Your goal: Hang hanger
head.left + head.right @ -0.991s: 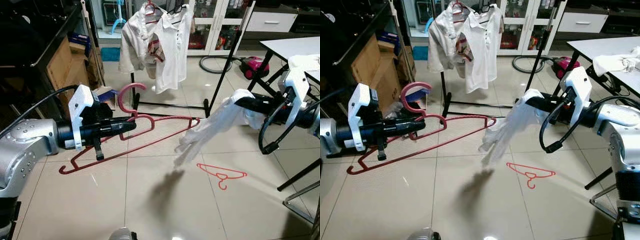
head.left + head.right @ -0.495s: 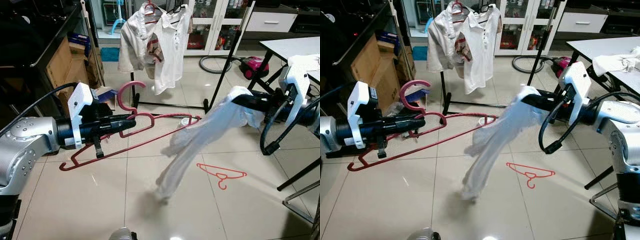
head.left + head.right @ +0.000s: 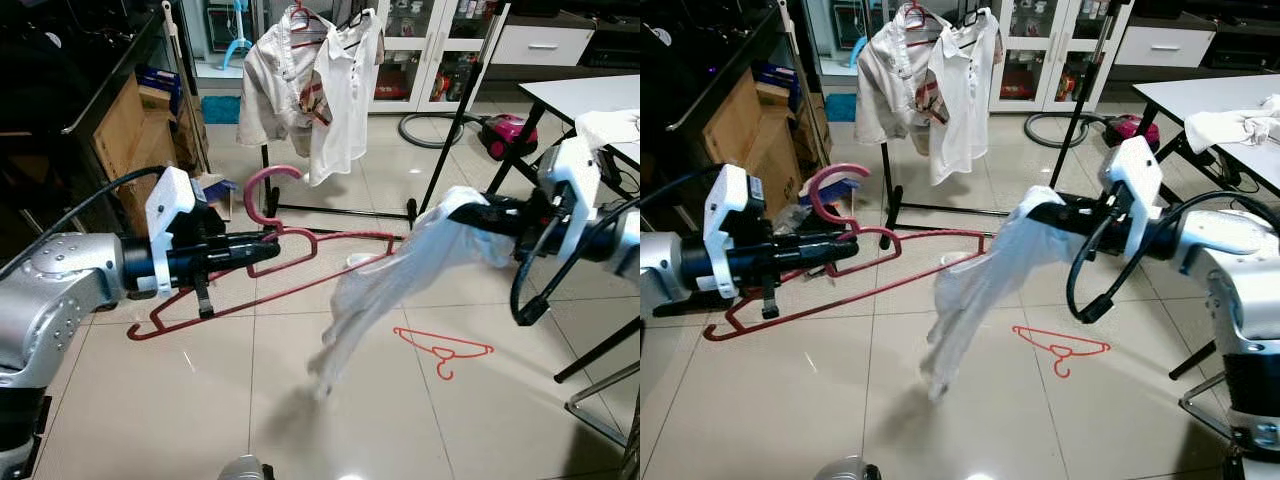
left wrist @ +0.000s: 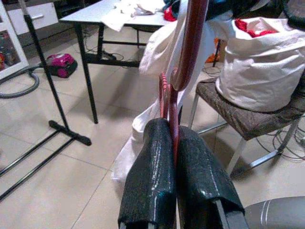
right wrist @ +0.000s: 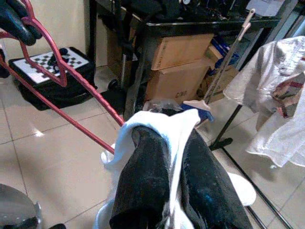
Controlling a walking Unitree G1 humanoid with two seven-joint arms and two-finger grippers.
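My left gripper (image 3: 268,244) is shut on a dark red hanger (image 3: 300,278), held roughly level above the floor with its hook (image 3: 262,190) pointing up; the left wrist view shows the hanger (image 4: 187,52) pinched between the black fingers (image 4: 147,181). My right gripper (image 3: 478,212) is shut on a white garment (image 3: 385,290) that dangles down toward the tiles; the cloth (image 5: 157,125) wraps over the fingers (image 5: 143,181) in the right wrist view. The garment's upper part hangs beside the hanger's right end. A clothes rack (image 3: 445,120) with white shirts (image 3: 325,85) stands behind.
A second red hanger (image 3: 445,350) lies on the tiles at right. Cardboard boxes (image 3: 135,130) and a dark shelf line the left. A white table (image 3: 590,95) with cloth stands at the right, a pink vacuum cleaner (image 3: 508,130) behind. A chair carrying a white bag (image 4: 257,62) is near.
The right gripper has moved left, closer to the hanger's end, carrying the garment, which unfurled from bunched to hanging down. The left gripper and hanger shifted slightly right.
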